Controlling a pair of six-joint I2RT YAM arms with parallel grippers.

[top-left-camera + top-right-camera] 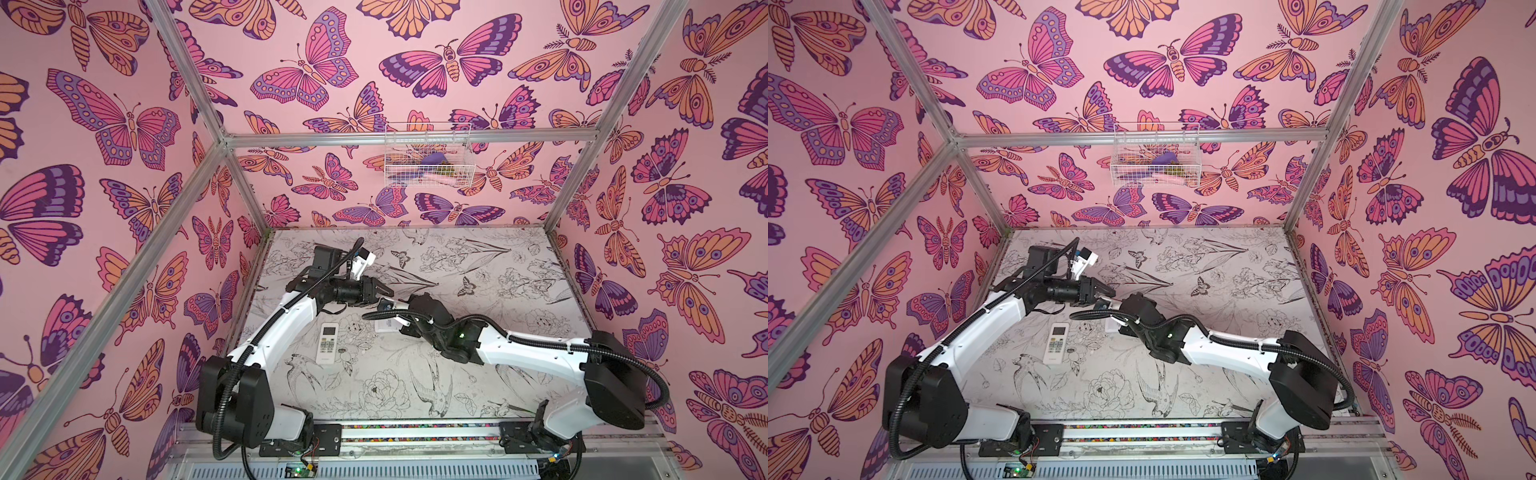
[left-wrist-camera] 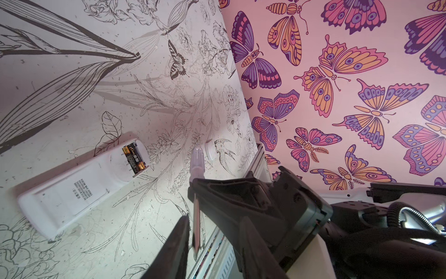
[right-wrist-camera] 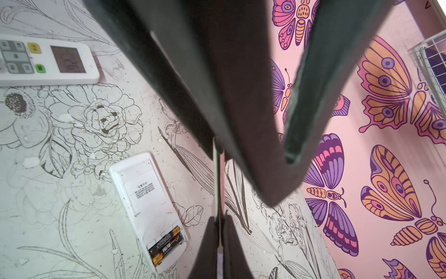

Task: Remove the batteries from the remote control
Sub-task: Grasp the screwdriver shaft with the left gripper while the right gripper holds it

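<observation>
**On the table (image 1: 490, 386), centre: screwdriver (image 2: 196, 161) in handover position**

At 6 o'clock from the left gripper (image 1: 384, 291) in a top view, the face-down remote control (image 1: 382, 325) is mostly hidden beneath the right arm (image 1: 519, 349). The batteries (image 2: 134, 157) sit in its uncovered bay. The right gripper (image 3: 218, 217) is clenched on the screwdriver shaft, presumably as a prying tool. The left jaws straddle that shaft, apart; contact cannot be confirmed.

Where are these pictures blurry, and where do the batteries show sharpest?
Left wrist view: batteries crisp, the gripper fingers by the lens blurred. Right wrist view: batteries crisp too, dark unfocused gripper fingers blocking the middle. In both top views: even soft light, no glare, frame bars splay outward.
</observation>
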